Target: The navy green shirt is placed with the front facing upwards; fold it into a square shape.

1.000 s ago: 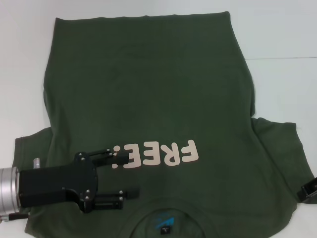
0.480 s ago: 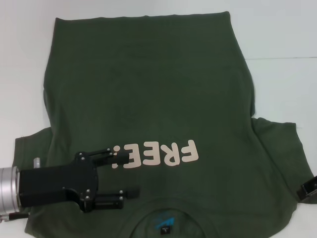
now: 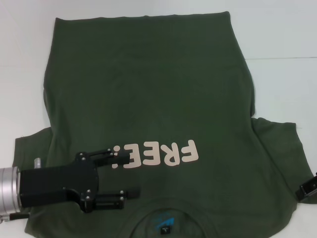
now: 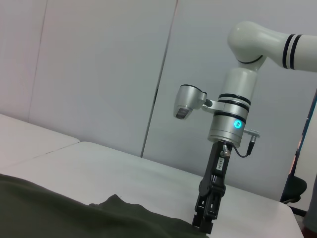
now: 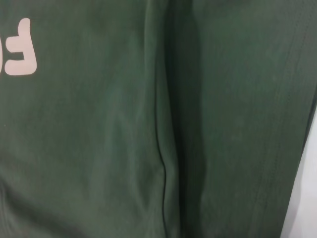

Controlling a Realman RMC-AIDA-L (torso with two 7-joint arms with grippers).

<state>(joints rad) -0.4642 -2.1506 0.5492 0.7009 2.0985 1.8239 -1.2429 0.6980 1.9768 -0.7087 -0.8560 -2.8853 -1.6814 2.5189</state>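
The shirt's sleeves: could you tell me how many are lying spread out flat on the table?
1, as far as shows. The navy green shirt has its right-side sleeve spread out flat; the left-side sleeve shows only partly, near the left gripper.

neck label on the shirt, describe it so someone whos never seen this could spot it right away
Start from the navy green shirt spread flat over the white table, then find the pale pink FREE! lettering on its chest. Nearer the robot, inside the curved collar, sits the neck label: a small patch, the only blue on the shirt.
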